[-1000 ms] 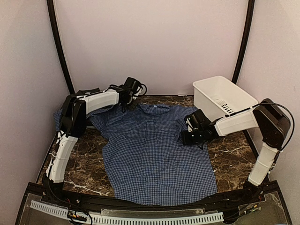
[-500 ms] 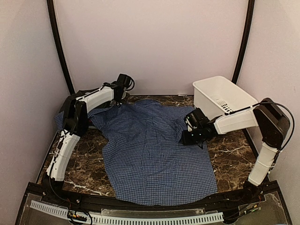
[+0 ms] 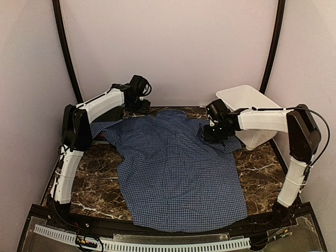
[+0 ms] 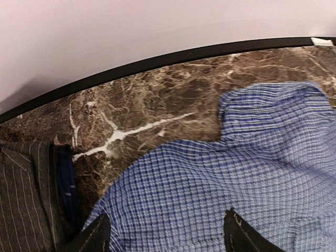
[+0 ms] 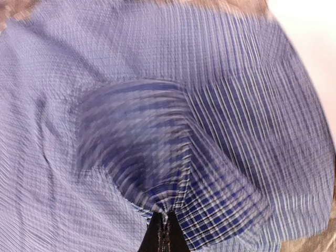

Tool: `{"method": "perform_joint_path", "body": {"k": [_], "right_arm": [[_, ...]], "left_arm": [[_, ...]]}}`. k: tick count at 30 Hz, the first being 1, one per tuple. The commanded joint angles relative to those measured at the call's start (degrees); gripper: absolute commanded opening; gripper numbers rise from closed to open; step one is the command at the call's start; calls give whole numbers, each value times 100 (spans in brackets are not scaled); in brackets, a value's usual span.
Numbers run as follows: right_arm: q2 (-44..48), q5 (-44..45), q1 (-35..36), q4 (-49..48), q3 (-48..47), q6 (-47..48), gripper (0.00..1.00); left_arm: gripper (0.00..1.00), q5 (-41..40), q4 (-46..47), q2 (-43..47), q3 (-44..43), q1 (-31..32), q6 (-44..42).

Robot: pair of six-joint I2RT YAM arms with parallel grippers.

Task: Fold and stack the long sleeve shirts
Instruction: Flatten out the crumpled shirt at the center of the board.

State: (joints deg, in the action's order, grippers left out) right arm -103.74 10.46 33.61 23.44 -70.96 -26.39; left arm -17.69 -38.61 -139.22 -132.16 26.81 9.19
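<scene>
A blue shirt with fine white check (image 3: 178,168) lies spread over the marble table, collar toward the back wall. My left gripper (image 3: 137,102) hovers over its back left shoulder, open, with nothing between its fingers; in the left wrist view the gripper (image 4: 165,237) stands above the blue cloth (image 4: 210,178). A dark striped shirt (image 4: 26,199) lies at the left edge of that view. My right gripper (image 3: 211,135) is shut on a pinch of the blue shirt's right shoulder cloth, lifted slightly beside the basket. In the right wrist view the gripper (image 5: 167,219) bunches blurred cloth (image 5: 131,79).
A white plastic basket (image 3: 239,90) stands at the back right, with my right forearm across its front. The black frame rail runs along the table's back edge (image 4: 157,60). Bare marble (image 3: 94,178) shows left of the shirt and at the right (image 3: 260,173).
My left gripper has opened, let go of the collar area and risen a little. My right gripper, still shut, has carried the right shoulder cloth back toward the basket.
</scene>
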Motion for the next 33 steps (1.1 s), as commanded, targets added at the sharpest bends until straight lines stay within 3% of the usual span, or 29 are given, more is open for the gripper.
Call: {"method": "perform_joint_path", "body": {"k": [1, 8, 17, 26, 33], "right_arm": [[-643, 70, -58, -202, -884, 253, 0], [-1673, -35, -371, -323, -1821, 380, 0], [-2317, 236, -766, -205, -1954, 476, 0], [-2297, 91, -836, -256, -1897, 428, 0], [-1817, 84, -460, -293, -1898, 594, 0]], "left_arm": [[72, 606, -301, 869, 645, 277, 803], [72, 1557, 373, 1597, 2667, 299, 1497], [72, 1752, 922, 2954, 4508, 299, 1873], [73, 1752, 750, 4708, 6149, 299, 2397], [65, 2540, 633, 5933, 7861, 418, 3045]]}}
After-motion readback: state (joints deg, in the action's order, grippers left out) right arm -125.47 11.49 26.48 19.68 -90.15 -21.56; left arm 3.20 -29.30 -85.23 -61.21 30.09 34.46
